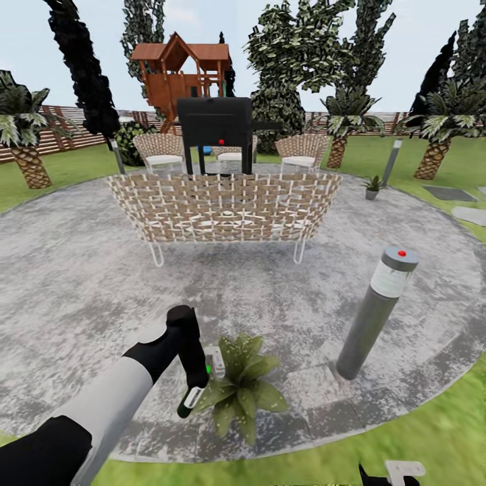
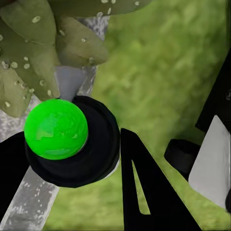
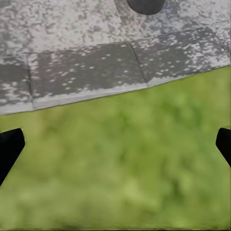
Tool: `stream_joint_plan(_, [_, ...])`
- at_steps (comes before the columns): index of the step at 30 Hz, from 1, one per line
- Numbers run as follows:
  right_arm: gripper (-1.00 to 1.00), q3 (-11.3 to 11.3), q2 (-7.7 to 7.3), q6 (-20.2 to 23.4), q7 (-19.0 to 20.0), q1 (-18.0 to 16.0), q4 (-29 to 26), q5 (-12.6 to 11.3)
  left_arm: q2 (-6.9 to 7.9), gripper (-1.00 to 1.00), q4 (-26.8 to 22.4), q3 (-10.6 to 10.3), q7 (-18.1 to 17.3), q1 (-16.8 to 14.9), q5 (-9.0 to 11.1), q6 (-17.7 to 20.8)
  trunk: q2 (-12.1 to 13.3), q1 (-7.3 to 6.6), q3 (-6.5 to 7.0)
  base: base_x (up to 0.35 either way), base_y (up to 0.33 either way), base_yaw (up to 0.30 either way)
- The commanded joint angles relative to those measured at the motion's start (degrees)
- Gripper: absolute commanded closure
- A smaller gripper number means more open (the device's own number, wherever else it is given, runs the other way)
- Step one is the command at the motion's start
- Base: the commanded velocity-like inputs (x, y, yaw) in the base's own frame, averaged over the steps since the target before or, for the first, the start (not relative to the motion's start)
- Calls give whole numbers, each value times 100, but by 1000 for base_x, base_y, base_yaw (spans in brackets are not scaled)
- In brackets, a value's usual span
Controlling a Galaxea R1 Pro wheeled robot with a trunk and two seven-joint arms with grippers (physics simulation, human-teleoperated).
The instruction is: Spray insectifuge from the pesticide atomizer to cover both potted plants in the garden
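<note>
Head view shows my left gripper (image 1: pixel 192 395) clamped on the pesticide atomizer (image 1: pixel 191 399), potted plant (image 1: pixel 243 390) just right; right jaws apart.

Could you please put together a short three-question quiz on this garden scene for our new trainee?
1. True or false: the left claw holds the slim dark green spray bottle beside the low broad-leaved potted plant.
2. Multiple choice: the grey bollard lamp with the red dot stands on A) the lawn, B) the round mottled grey paved patio, C) the woven wicker sofa.
3. Fill in: the right claw's fingers are spread over ____.

Key: 1 true; 2 B; 3 grass.
</note>
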Motion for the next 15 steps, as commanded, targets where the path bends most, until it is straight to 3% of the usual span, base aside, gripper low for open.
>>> stream_joint_plan(1, [-100, -49, 3, -25, 50, -8, -9, 21, -11, 100, -10, -4, -147, -26, -39, 61, -2, -1, -5, 93, 285, -258])
stream_joint_plan(7, [-100, -49, 3, -25, 50, -8, -8, 21, -34, 100, -2, -31, -205, -36, -41, 60, -2, -1, -5, 210, 243, -264])
stream_joint_plan(12, [-100, -49, 3, -25, 50, -8, -11, 21, -82, 100, -12, -39, -324, -40, -24, 36, -2, -1, -5, 97, 66, -232])
stream_joint_plan(14, [-100, -49, 3, -25, 50, -8, -12, 21, -83, 100, -17, -115, -324, -40, -66, -6, -2, -1, -5, 7, 5, -55])
stream_joint_plan(15, [-100, -49, 3, -25, 50, -8, -12, 21, -52, 100, -18, -274, -324, -41, -181, -25, -2, -1, -5, 2, 1, -17])
